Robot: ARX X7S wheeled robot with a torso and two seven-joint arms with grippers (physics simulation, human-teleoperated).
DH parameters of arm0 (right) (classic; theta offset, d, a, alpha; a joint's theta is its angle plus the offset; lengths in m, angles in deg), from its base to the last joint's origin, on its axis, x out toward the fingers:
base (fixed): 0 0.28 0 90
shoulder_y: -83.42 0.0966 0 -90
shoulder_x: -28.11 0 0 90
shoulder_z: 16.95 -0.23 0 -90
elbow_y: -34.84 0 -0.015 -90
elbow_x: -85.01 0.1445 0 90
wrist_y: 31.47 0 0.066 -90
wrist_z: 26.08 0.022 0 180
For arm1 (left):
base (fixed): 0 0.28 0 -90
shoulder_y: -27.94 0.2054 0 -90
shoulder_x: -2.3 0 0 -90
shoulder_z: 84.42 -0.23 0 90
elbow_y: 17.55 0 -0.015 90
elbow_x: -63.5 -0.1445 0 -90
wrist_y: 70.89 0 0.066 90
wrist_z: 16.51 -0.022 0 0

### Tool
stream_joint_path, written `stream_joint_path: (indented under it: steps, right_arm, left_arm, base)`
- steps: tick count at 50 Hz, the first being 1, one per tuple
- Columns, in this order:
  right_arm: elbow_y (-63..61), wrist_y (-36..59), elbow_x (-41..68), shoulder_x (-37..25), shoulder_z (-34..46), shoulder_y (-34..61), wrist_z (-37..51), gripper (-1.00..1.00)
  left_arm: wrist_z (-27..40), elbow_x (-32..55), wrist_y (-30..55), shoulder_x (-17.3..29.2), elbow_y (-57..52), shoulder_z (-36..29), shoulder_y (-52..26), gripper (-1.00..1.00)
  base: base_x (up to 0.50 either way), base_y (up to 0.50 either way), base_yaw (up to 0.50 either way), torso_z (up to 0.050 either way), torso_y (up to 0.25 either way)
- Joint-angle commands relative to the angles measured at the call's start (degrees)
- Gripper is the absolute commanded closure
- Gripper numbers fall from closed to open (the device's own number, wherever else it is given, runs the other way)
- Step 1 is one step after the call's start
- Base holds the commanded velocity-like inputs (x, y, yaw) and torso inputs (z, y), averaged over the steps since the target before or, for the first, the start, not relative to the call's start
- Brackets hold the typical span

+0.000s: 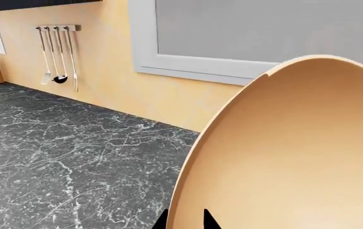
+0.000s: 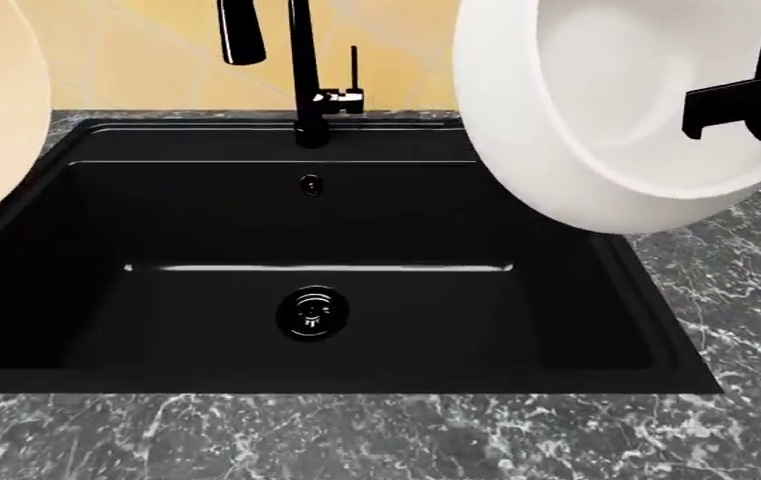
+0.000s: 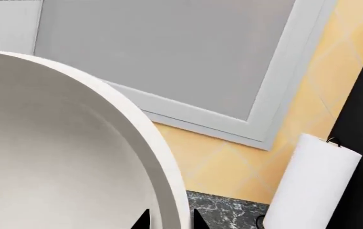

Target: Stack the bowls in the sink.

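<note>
Three cameras around a kitchen sink: one high overview, two close-ups from the arms.

The head view looks steeply down from the near counter edge into the black sink [image 2: 353, 230], faucet [image 2: 304, 70] at the far rim, yellow wall beyond. The left wrist view sits very close against the tan bowl [image 1: 289, 152], which fills much of it, and faces across the marble counter [image 1: 60, 162] toward the wall, utensil rack [image 1: 57, 52] and window frame [image 1: 188, 64]. The right wrist view is equally close to the white bowl [image 3: 54, 152], facing the same window [image 3: 168, 52] and a paper towel roll [image 3: 312, 183]. Each wrist view shares its own bowl, wall and counter with the overview.
</note>
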Motion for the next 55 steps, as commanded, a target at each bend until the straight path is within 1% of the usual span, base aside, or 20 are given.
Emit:
stream_joint_path:
  steps: [1,12,20,37,42,45,49,55]
  right_arm:
    - [2.2,1.0,-0.1,-1.0,0.1,0.4,2.0,1.00]
    - [2.5,3.3,-1.2,-0.5,0.4,1.6,2.5,1.00]
    - [2.4,4.5,-2.1,-0.4,0.4,2.0,2.5,1.00]
    - [2.4,3.7,-2.2,-1.2,-0.1,1.3,2.3,1.00]
    - [2.1,4.3,-1.8,-1.1,-0.1,1.6,2.2,1.00]
    - [1.3,7.1,-2.3,0.0,0.4,3.0,1.8,1.00]
    - [2.7,9.6,0.2,1.9,1.1,5.2,2.9,1.00]
    - [6.1,15.2,3.5,7.4,4.0,10.3,7.1,1.00]
  left_arm:
    - [0.9,-0.7,-0.2,-1.4,1.3,0.6,-2.1,1.00]
    - [1.8,0.3,0.9,-1.1,1.7,1.0,-3.2,1.00]
    - [2.2,0.8,1.1,-0.4,1.6,1.0,-3.7,1.00]
    - [2.0,0.4,1.1,-1.4,1.9,0.4,-4.0,1.00]
    - [1.8,0.1,1.1,-1.5,2.0,0.2,-4.0,1.00]
    - [1.6,0.0,0.9,-1.3,1.8,0.1,-3.8,1.00]
    - [1.6,0.1,1.0,-1.0,1.7,0.0,-3.8,1.00]
    - [1.7,0.5,1.1,-1.1,1.6,0.1,-4.1,1.00]
  base:
    - [0.50,-0.03,0.00,0.000,0.000]
    - [0.50,-0.01,0.00,0.000,0.002]
    - [0.50,0.24,0.00,0.000,0.001]
    - [0.50,0.25,0.00,0.001,0.001]
    - [0.11,0.04,0.00,0.000,0.000]
    - [0.00,0.00,0.00,0.000,0.003]
    - [0.00,0.00,0.00,0.000,0.000]
    - [0.00,0.00,0.00,0.000,0.000]
